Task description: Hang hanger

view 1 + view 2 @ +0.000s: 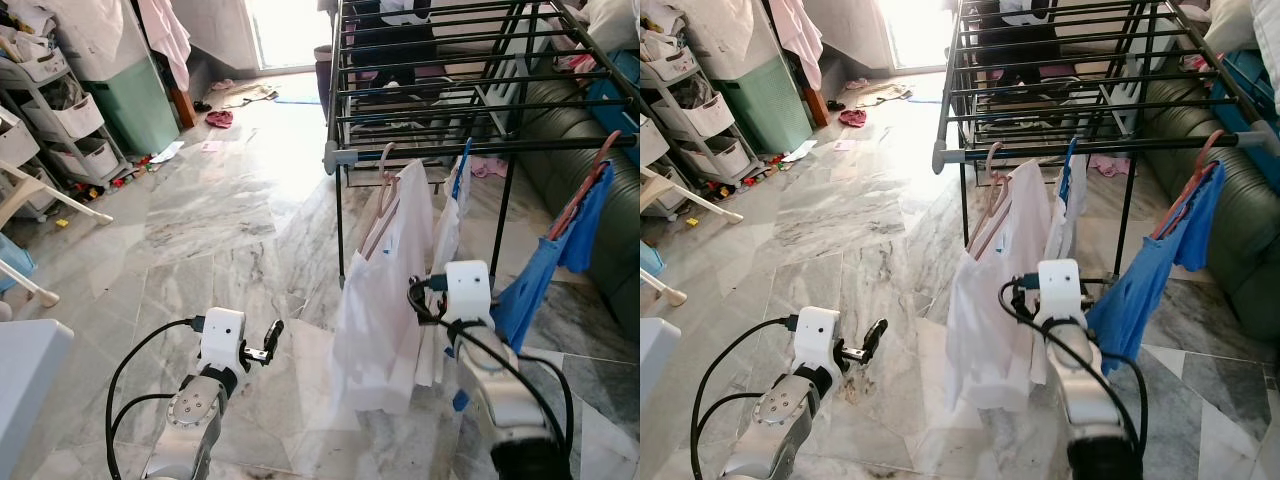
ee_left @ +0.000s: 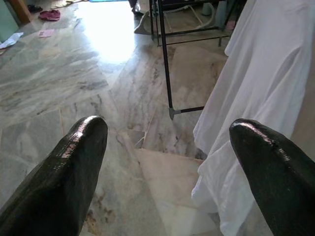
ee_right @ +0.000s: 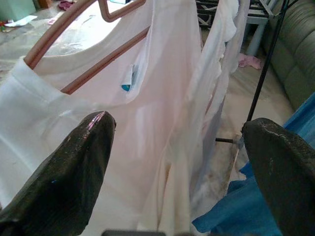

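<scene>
A pink hanger [image 1: 381,203] carrying a white shirt [image 1: 385,300] hangs by its hook from the front rail of the black drying rack [image 1: 480,148]. My right gripper [image 3: 182,137] is open right in front of that shirt, just below the hanger's shoulder [image 3: 98,61], with nothing between its fingers [image 3: 69,167]. My left gripper [image 1: 268,340] is open low over the marble floor, left of the shirt and holding nothing. A blue hanger [image 1: 462,170] with a white garment hangs beside the shirt. Further right, a blue garment [image 1: 560,250] hangs on another pink hanger [image 1: 590,180].
A dark green sofa [image 1: 600,210] stands behind the rack on the right. A white shelf trolley [image 1: 60,115] and a green bin [image 1: 150,100] line the left wall. A white table corner [image 1: 25,370] is at near left. Clothes [image 1: 220,118] lie on the far floor.
</scene>
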### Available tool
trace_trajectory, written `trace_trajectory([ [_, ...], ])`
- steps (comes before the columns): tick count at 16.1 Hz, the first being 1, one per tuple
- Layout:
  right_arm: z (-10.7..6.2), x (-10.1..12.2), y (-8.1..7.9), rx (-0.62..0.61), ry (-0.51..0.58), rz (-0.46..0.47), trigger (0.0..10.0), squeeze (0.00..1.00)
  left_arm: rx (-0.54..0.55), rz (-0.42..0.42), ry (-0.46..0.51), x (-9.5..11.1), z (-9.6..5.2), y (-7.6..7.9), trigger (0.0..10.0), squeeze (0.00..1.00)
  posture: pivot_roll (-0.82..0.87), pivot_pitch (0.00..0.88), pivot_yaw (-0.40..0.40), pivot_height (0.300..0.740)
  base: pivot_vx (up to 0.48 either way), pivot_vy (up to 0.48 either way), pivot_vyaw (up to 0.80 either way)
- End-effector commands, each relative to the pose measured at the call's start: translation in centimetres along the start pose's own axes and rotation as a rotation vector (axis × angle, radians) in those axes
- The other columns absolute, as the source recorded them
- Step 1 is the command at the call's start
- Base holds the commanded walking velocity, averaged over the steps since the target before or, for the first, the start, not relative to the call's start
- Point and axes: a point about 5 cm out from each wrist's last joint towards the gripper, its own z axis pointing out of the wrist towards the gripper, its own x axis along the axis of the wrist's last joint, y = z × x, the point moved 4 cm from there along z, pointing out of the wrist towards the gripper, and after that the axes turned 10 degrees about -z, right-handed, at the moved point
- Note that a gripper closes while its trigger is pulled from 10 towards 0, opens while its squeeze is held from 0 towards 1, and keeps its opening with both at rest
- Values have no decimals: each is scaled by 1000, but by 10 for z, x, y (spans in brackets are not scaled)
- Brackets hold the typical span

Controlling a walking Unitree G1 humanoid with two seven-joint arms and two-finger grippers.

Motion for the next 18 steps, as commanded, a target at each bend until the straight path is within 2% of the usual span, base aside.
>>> trace_trajectory([
  [1, 3, -2, -2, 5, -18, 10, 10000, 0, 2, 8, 4, 3, -2, -3, 10000, 0, -113, 0, 123, 740, 0, 0, 0],
  [3, 7, 3, -7, 35, -6, 23, 10000, 0, -5, 1, 3, 3, -1, -2, 10000, 0, -114, 0, 125, 740, 0, 0, 0],
  [5, 12, 17, -23, 114, 36, 27, 10000, 0, -38, -19, 3, 4, -1, 5, 10000, 0, -112, 0, 127, 740, 0, 0, 0],
  [7, 14, 20, -28, 117, 41, 36, 10000, 0, -29, -30, -7, 2, -2, 5, 10000, 0, -108, 0, 124, 740, 0, 0, 0],
  [10, 13, 16, -35, 136, 34, 32, 10000, 0, -25, -25, 1, 4, -4, 3, 10000, 0, -94, 0, 117, 740, 0, 324, 0],
  [14, 11, 12, -35, 130, 36, 37, 10000, 0, -27, -26, -3, 3, -4, 3, 10000, 0, -101, 0, 119, 740, 0, 462, 0],
  [18, -2, 3, -30, 97, 50, 22, 10000, 0, -32, -19, -7, 3, -3, 5, 10000, 0, -115, 0, 126, 740, 0, 460, 0],
])
